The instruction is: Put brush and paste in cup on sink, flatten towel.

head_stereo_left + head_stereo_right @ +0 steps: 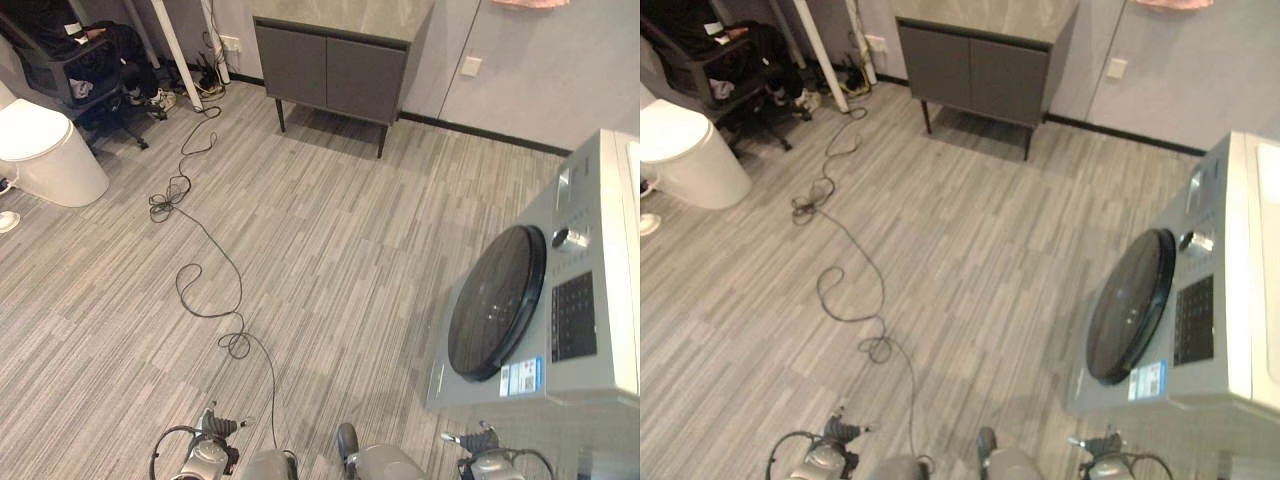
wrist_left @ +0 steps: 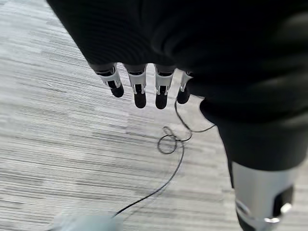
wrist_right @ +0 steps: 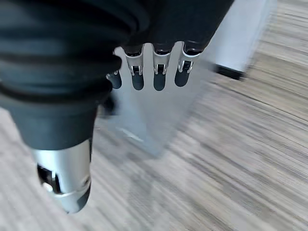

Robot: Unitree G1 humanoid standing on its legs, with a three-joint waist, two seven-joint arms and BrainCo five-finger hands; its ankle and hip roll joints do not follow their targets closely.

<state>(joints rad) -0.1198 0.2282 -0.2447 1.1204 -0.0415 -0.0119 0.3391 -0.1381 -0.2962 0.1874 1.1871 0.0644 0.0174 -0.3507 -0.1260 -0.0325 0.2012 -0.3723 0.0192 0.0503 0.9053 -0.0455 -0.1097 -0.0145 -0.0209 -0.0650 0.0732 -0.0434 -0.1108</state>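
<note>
Plainly, the work on the sink has not begun: the head views look down on a striped grey floor [image 1: 330,270] with a grey two-door cabinet [image 1: 335,65] against the far wall, a white toilet [image 1: 45,150] at the robot's far left, a dark chair [image 1: 85,70] beyond it, and a silver washing machine [image 1: 570,300] with a round dark door [image 1: 497,302] close on the robot's right. No brush, paste or cup can be made out, so where they lie cannot be told from here; the cabinet's pale top [image 1: 990,18] may be the sink surface, though no basin is visible. The left hand [image 2: 139,89] hangs over bare floor with its fingers [image 2: 162,94] straight, relaxed and holding nothing. The right hand [image 3: 156,72] hangs likewise, its fingers [image 3: 137,77] loosely extended and empty, with a pale panel, probably the washing machine's side [image 3: 240,38], just past them. The step in hand looks like the approach, walking toward the far wall. The next move probably calls for closing on the cabinet, bringing its top into view, and finding the brush and paste before either hand reaches.
</note>
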